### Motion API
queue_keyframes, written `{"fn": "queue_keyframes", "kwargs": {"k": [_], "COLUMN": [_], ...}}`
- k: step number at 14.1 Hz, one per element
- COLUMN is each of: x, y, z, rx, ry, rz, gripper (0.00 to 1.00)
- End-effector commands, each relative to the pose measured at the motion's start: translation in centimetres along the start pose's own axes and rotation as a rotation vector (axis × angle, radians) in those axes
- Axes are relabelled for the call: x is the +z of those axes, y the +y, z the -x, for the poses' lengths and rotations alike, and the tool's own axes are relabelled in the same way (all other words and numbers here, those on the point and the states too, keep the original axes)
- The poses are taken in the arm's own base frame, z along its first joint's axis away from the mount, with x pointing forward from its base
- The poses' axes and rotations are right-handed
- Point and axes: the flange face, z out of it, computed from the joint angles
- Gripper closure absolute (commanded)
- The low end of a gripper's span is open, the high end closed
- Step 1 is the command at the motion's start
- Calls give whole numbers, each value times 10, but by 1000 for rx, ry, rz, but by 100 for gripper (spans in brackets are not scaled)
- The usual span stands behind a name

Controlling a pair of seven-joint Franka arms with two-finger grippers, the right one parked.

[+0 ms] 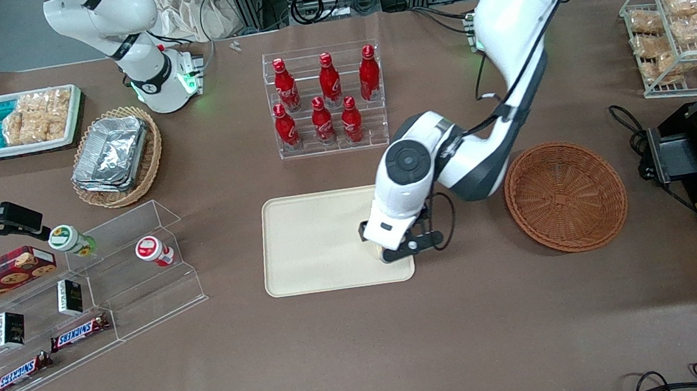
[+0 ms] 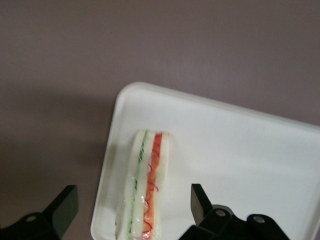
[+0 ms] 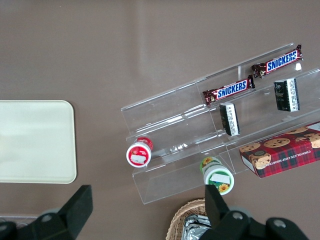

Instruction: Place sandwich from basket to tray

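The placing step looks all but finished: the sandwich (image 2: pixel 145 186) lies on the tray (image 2: pixel 240 150), midway along one of its short sides, and the basket (image 1: pixel 565 195) beside the tray, toward the working arm's end of the bench, holds nothing. The gripper (image 1: pixel 394 250) is well above the tray's end nearest the basket, roughly at the middle of the bench and a little nearer its front edge than the rack of red bottles (image 1: pixel 325 96) is. In the left wrist view its fingers (image 2: pixel 199 200) stand wide apart, one on each side of the sandwich with clear gaps showing, so they appear to grip nothing (release judged done, though whether the wedge rests fully settled cannot be told). What remains, by my reading, is to move the arm away, the spread fingers having already lifted clear of the wedge and the rim just beside it. The sandwich itself is a pale white bread wedge seen edge-on, with a thin green layer and a red-orange layer running lengthwise between the slices, and a faint glossy sheen suggesting a clear wrap. It lies along the tray's short side, near the low rim yet inside it.
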Motion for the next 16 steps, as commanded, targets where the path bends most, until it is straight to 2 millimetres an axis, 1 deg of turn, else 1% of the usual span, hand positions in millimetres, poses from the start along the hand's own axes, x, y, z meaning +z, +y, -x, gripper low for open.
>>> {"fn": "queue_keyframes", "kwargs": {"k": [1, 3, 4, 6, 8, 9, 10, 11, 12, 16], "x": [-68, -107, -128, -161, -189, -197, -199, -199, -198, -192], "y": [-57, -104, -124, -164, -207, -227, -242, -261, -274, -332], "z": [-41, -68, -79, -90, -92, -89, -83, -82, -82, -99], "rx": [-100, -149, -133, -140, -123, -99, -75, -61, -32, 94], "ry": [33, 40, 46, 37, 32, 32, 30, 25, 20, -24], "rz": [-57, -89, -90, -94, -73, -79, -86, -96, -106, -128], "gripper": [0, 0, 0, 0, 0, 0, 0, 0, 0, 0]}}
